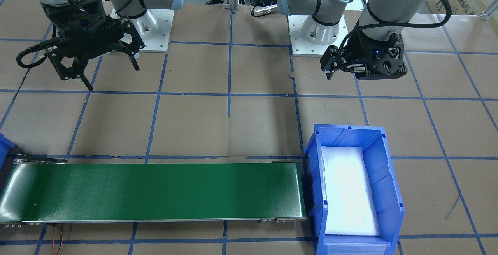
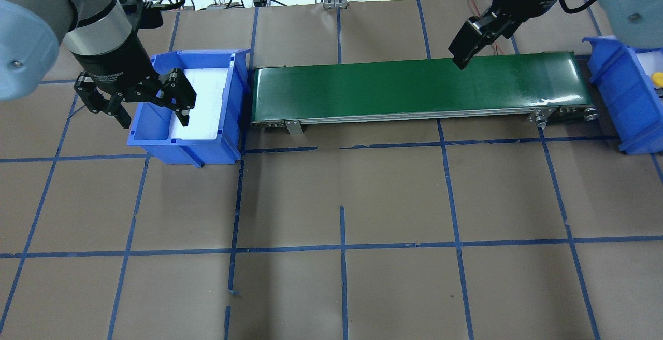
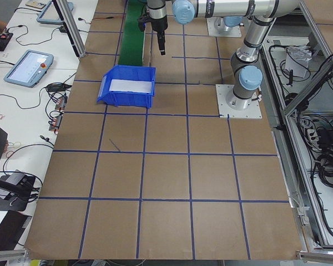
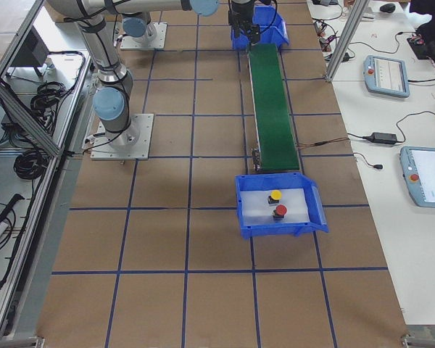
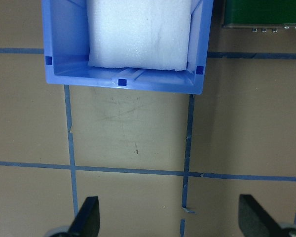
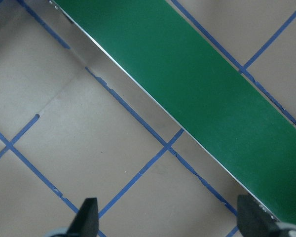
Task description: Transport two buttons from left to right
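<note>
The yellow button (image 4: 275,194) and the red button (image 4: 280,211) lie on white foam in the blue bin (image 4: 244,210) at the belt's right end. Only the yellow cap (image 2: 657,78) shows in the overhead view. My left gripper (image 2: 154,117) hangs open and empty above the near edge of the left blue bin (image 2: 235,96); its wrist view (image 5: 171,217) shows bare white foam (image 5: 138,29) in that bin (image 5: 64,74). My right gripper (image 2: 461,52) is open and empty, raised over the near edge of the green belt (image 2: 362,86); its wrist view (image 6: 170,222) shows belt and table.
The green conveyor (image 1: 155,191) runs between the two bins. The left bin (image 1: 389,192) holds only foam. Brown table paper with blue tape lines (image 2: 342,246) covers the table. Both arm bases (image 1: 315,33) stand at the table's robot side.
</note>
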You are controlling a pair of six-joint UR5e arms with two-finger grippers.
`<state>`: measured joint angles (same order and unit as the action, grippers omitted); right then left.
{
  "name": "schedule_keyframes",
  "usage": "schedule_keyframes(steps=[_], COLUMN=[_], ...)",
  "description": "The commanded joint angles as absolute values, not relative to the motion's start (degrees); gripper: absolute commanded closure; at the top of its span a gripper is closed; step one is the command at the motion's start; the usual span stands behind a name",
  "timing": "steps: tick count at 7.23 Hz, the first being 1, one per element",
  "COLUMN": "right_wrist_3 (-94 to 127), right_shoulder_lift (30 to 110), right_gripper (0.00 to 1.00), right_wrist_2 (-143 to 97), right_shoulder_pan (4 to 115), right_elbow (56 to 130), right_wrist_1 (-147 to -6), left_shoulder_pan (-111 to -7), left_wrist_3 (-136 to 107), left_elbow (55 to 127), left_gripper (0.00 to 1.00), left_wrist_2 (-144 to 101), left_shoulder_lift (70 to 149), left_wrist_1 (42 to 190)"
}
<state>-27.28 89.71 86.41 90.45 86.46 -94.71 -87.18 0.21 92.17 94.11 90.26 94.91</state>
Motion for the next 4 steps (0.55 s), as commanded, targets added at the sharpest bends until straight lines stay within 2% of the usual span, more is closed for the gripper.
schedule_keyframes(steps=[1, 4], right_wrist_3=[-9.6, -3.8], right_shoulder_lift=[90.1, 90.4], right_gripper=[0.0, 0.0], right_wrist_2=[86.8, 85.6], right_shoulder_pan=[90.9, 91.0], right_elbow=[86.6, 87.2], right_wrist_1=[-93.9, -96.3], left_shoulder_pan=[-87.2, -87.5], left_wrist_3=[0.5, 0.4], left_elbow=[92.2, 92.3], left_gripper=[0.0, 0.0], left_wrist_2=[93.9, 93.8], left_shoulder_lift=[90.3, 90.4], left_wrist_1=[94.7, 93.3])
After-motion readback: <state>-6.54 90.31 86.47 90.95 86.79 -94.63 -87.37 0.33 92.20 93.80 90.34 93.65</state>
